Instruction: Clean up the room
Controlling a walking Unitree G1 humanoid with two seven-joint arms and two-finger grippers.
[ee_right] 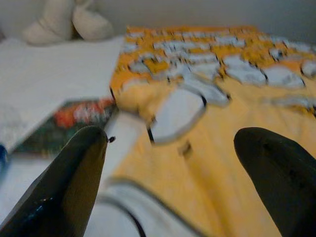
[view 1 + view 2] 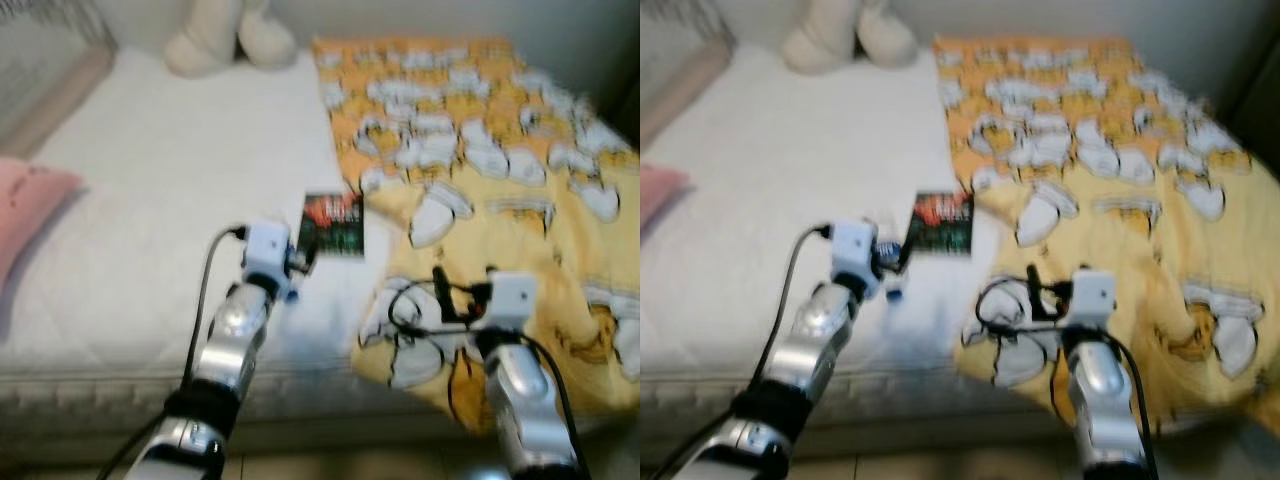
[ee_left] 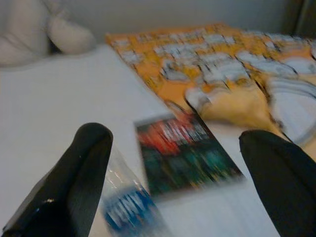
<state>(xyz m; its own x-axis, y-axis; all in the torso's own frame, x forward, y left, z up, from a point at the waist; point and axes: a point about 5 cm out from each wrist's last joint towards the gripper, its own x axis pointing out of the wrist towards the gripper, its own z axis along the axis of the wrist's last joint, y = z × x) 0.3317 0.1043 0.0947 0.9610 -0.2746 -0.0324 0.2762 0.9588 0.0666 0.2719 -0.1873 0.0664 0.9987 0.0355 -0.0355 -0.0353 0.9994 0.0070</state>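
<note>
L wrist view shows clear plastic bottle w/ blue label (image 3: pixel 123 207) by L gripper (image 3: pixel 182 182), fingers wide apart, empty. Dark red-green booklet (image 2: pixel 332 225) at 12 o'clock on white bed (image 2: pixel 150 200). R gripper (image 1: pixel 187 182) spread wide, empty, over yellow cartoon-print blanket (image 2: pixel 500 180).

We see a bed (image 2: pixel 150 200) with a white mattress cover; a cream plush toy (image 2: pixel 225 35) sits at its far end, near the wall, close beside the far corner of the yellow blanket.

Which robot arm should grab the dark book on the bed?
Probably the left. The left gripper is open with the book lying just ahead between its fingers. The right gripper, also open, points at the yellow blanket, with the book off to one side.
</note>
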